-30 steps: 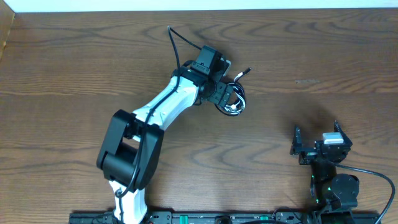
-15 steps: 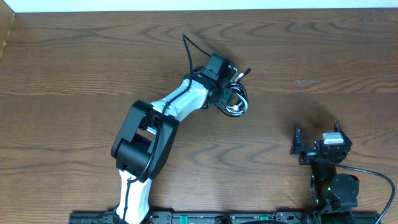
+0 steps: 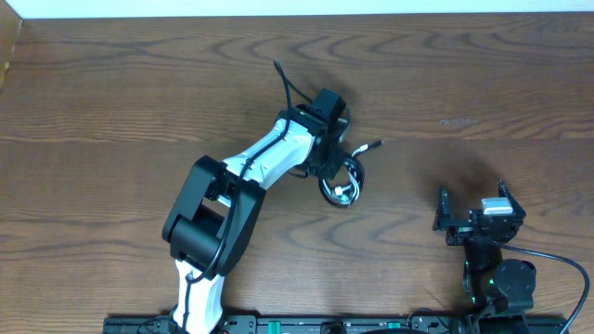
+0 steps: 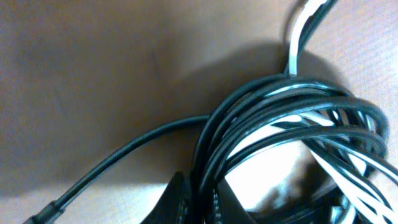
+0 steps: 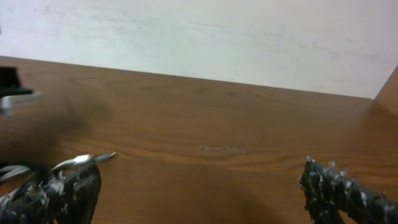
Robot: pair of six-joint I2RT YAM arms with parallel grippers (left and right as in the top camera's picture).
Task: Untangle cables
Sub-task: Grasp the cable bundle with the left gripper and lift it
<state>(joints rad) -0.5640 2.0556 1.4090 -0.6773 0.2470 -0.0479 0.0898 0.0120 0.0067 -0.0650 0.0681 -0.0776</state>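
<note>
The cables, one black and one white cord, lie looped together in a small coil near the table's middle. A plug end sticks out to the right. My left gripper reaches down onto the coil's left side. In the left wrist view the gripper is shut on several black and white strands of the cables, and one black strand trails off to the left. My right gripper rests near the front right, open and apart from the coil. In the right wrist view the gripper holds nothing.
A black lead from the left arm arcs above the wrist. The wooden table runs back to a pale wall. The plug end shows at the left in the right wrist view.
My left gripper has shut on the coil. The coil and its plug end have shifted toward the table's front. The right arm has not moved.
</note>
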